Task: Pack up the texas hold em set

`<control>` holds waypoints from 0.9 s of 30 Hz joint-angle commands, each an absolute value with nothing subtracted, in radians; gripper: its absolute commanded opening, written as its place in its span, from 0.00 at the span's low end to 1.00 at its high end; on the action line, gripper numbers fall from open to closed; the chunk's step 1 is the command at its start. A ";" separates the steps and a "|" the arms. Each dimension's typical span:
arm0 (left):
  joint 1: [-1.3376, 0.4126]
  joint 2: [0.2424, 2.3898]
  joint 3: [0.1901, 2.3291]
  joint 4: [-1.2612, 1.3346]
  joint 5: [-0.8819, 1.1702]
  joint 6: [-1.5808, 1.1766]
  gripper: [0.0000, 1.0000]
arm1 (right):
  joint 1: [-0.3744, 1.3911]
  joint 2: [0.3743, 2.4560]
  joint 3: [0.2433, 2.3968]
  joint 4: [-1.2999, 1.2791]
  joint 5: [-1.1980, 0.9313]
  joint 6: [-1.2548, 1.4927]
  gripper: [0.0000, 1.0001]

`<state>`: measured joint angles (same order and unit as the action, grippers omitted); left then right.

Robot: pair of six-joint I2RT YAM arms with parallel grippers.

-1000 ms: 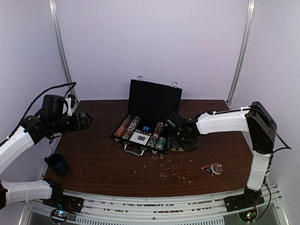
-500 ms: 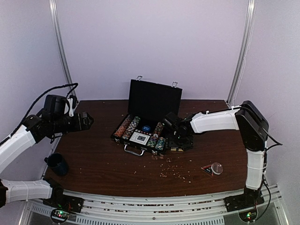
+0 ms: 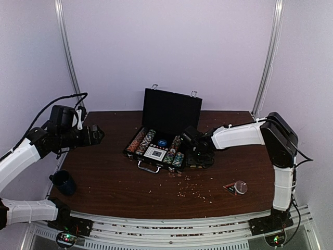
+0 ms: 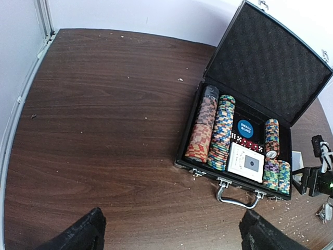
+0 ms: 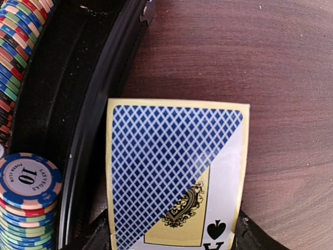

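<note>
case (image 4: 270,67) open | chip rows (image 4: 221,133), deck (image 4: 246,162) inside | right tool (image 5: 174,234) grips card box (image 5: 171,156)

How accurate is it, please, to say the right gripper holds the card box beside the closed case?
Not quite: the case is open, lid upright, as the left wrist view shows. The right gripper does hold the card box beside it.

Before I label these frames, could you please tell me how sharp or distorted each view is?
Top external: evenly lit but soft, chip rows blur into colour bands. Left wrist: sharp, fisheye, the table edge bows. Right wrist: close and crisp, the card box print and the 10 on a chip read clearly.
</note>
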<state>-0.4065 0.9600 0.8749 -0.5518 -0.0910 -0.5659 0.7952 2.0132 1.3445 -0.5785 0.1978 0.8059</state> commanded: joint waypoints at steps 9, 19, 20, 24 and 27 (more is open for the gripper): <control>-0.400 1.059 0.957 -0.474 0.065 -0.532 0.93 | 0.781 1.772 1.207 -0.623 0.219 0.629 0.54; -0.419 1.282 1.059 -0.305 0.710 -0.635 0.86 | 0.942 1.604 1.283 -0.577 0.058 0.365 0.51; -0.425 1.301 1.072 -0.294 0.752 -0.643 0.86 | 0.965 1.612 1.306 -0.579 0.047 0.355 0.51; -0.459 1.365 1.114 -0.262 0.844 -0.666 0.86 | 1.052 1.671 1.411 -0.605 0.047 0.320 0.51; -0.478 1.422 1.116 -0.261 0.916 -0.670 0.86 | 1.104 1.714 1.474 -0.615 0.065 0.299 0.51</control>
<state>-0.4561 1.3731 1.0836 -0.3332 0.7353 -0.6445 1.0554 1.6703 1.3960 -0.6205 0.0586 0.3599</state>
